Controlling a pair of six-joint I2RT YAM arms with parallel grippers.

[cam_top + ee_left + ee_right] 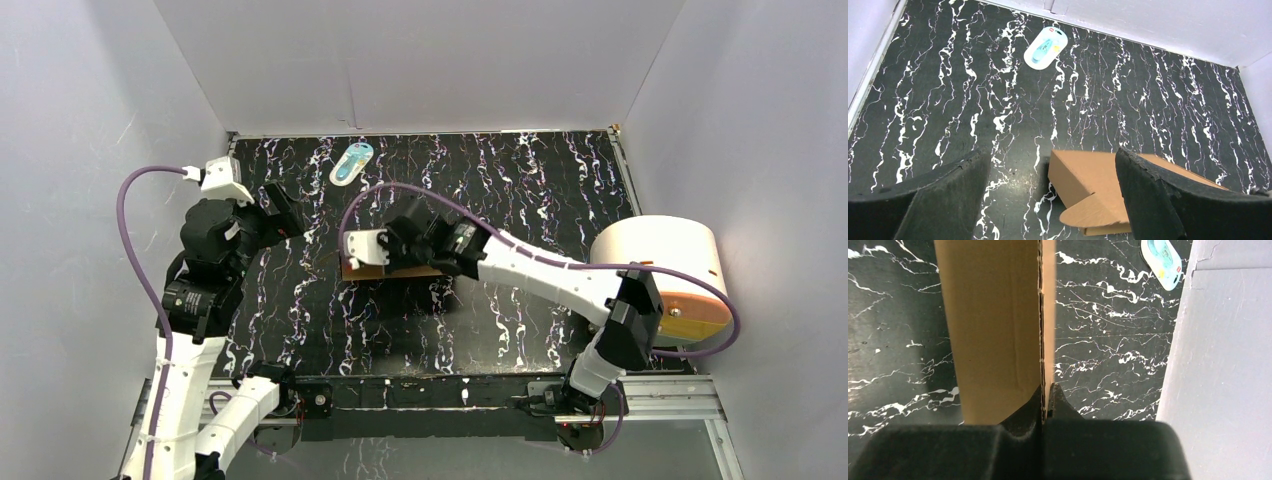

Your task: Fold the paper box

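With your right end effector (1046,390) clenched on just a thin edge of the paper box (993,330) and the left end effector (1051,156) released, it could slip or buckle.

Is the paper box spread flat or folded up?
Folded up: the paper box is a compact block with one rounded flap sticking out, an edge pinched by the right gripper.
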